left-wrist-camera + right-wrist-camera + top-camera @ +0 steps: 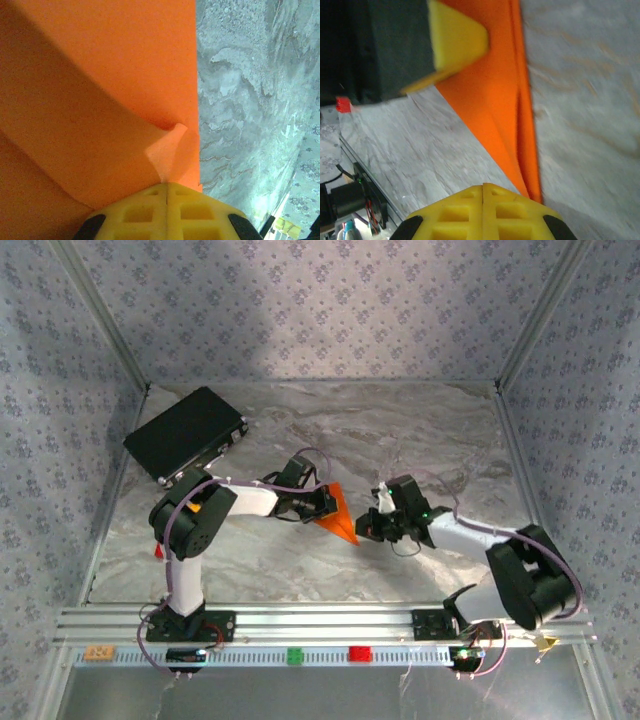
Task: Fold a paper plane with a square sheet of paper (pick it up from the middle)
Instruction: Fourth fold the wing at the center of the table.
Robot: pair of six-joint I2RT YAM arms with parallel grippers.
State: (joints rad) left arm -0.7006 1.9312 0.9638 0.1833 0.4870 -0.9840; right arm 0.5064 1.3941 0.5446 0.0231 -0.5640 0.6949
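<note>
The orange sheet of paper (340,514), folded into a pointed wedge, lies mid-table between both arms. My left gripper (325,503) is shut on it. In the left wrist view a raised pinch of the orange paper (125,100) runs straight into the closed seam of the left gripper (167,184). My right gripper (368,526) sits at the wedge's near point. Seen from the right wrist, the right gripper (484,186) is shut with nothing in its seam. There the paper (495,85) narrows to a tip beside the right finger, with a yellow left fingertip (460,40) on its far part.
A black rectangular case (187,433) lies at the back left. Small orange (98,652), green (295,655) and red (359,653) blocks sit on the metal rail (320,623) along the near edge. Patterned walls close in the marbled table (420,440).
</note>
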